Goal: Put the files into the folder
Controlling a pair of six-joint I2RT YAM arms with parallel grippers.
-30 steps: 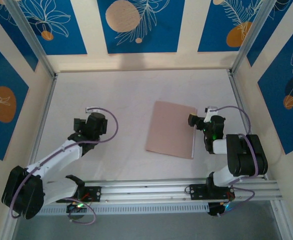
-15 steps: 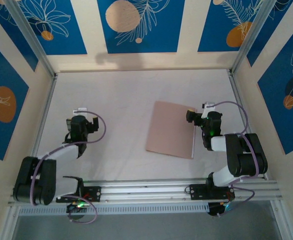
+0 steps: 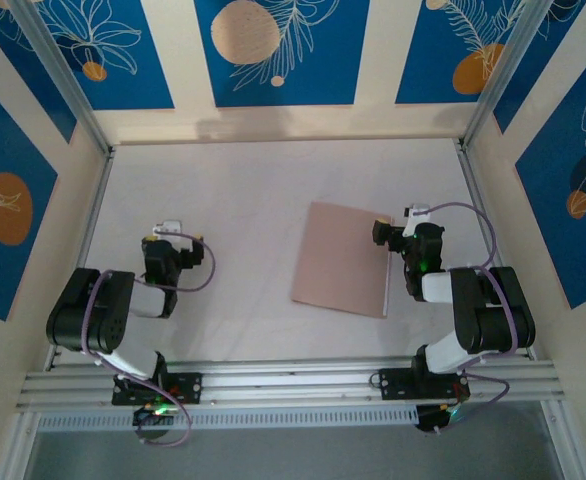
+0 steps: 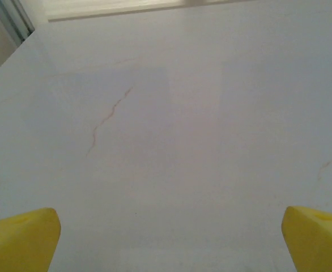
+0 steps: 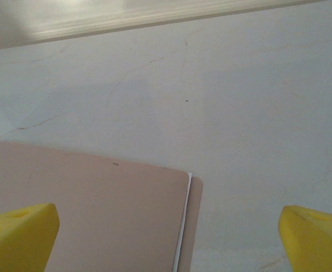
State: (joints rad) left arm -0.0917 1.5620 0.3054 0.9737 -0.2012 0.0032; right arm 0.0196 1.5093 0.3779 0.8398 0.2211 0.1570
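The flat pinkish-tan card folder (image 3: 343, 258) lies closed on the white counter (image 3: 233, 190), a white paper edge (image 5: 182, 221) peeking out. The right claw (image 5: 166, 238) hangs released over the folder's corner. The left claw (image 4: 169, 238) is released, well apart.

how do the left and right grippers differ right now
The left gripper faces bare table; the right gripper faces the folder's far right corner. The left gripper is well clear of the folder; the right gripper is at its edge. Both are open, yellow fingertips wide apart, holding nothing.
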